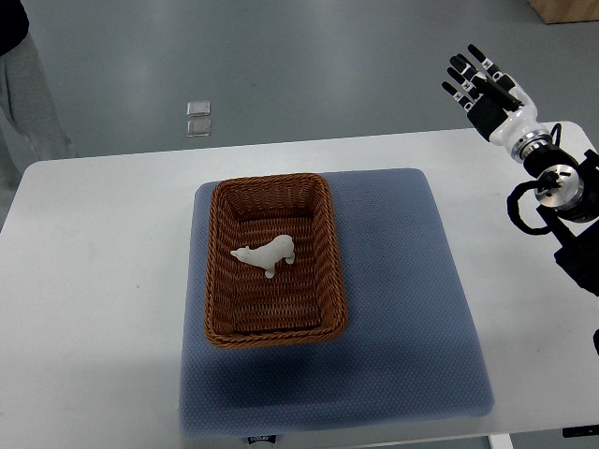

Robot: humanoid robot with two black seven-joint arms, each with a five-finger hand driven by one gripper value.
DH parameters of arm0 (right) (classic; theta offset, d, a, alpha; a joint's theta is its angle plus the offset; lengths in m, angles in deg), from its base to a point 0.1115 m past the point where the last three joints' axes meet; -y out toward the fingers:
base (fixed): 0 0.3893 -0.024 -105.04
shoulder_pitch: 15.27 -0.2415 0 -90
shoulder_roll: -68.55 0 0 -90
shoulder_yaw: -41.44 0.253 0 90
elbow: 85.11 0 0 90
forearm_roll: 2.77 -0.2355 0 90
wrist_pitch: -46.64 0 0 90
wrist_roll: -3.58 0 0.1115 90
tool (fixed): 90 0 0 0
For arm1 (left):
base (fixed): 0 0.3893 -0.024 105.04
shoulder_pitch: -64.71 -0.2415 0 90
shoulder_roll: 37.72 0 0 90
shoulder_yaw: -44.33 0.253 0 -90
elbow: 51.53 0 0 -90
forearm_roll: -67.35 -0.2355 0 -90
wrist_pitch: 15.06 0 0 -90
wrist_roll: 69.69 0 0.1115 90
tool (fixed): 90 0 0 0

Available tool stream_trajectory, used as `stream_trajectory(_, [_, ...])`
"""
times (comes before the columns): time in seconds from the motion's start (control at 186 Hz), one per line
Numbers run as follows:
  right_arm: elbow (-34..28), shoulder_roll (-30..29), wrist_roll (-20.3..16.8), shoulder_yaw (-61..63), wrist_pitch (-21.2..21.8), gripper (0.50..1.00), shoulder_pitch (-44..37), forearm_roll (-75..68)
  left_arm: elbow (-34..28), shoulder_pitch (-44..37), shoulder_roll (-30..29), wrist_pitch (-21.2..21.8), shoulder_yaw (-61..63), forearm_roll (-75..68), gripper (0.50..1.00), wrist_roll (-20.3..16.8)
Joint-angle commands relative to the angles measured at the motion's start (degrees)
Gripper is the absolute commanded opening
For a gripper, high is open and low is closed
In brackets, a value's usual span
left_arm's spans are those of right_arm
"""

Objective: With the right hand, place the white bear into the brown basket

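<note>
The white bear point(267, 253) lies on the floor of the brown wicker basket point(218, 281), near its middle, head pointing left. The basket stands on a blue-grey mat point(393, 281) in the centre of the white table. My right hand point(475, 77) is raised at the upper right, beyond the table's far edge, well away from the basket. Its black fingers point(462, 67) are spread and hold nothing. The left arm does not show.
The white table point(94, 281) runs around the mat on all sides. Two small clear squares point(197, 119) lie on the grey floor beyond the table. A person's trouser leg point(23, 94) stands at the upper left edge.
</note>
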Motion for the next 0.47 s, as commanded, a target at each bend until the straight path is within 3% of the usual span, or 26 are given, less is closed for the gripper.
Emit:
stream_trajectory(0.0, [2.09, -0.92, -0.09, 0.11, 0.03, 0.913, 0.1, -3.42, 0.0, -0.04, 0.0, 0.01, 0.0, 0.0, 1.0, 0.0])
stream_trajectory(0.461, [2.71, -6.45, 0.26, -1.29, -1.11, 0.926, 3.44, -2.45, 2.02, -0.04, 0.0, 0.19, 0.0, 0.0, 1.0, 0.0])
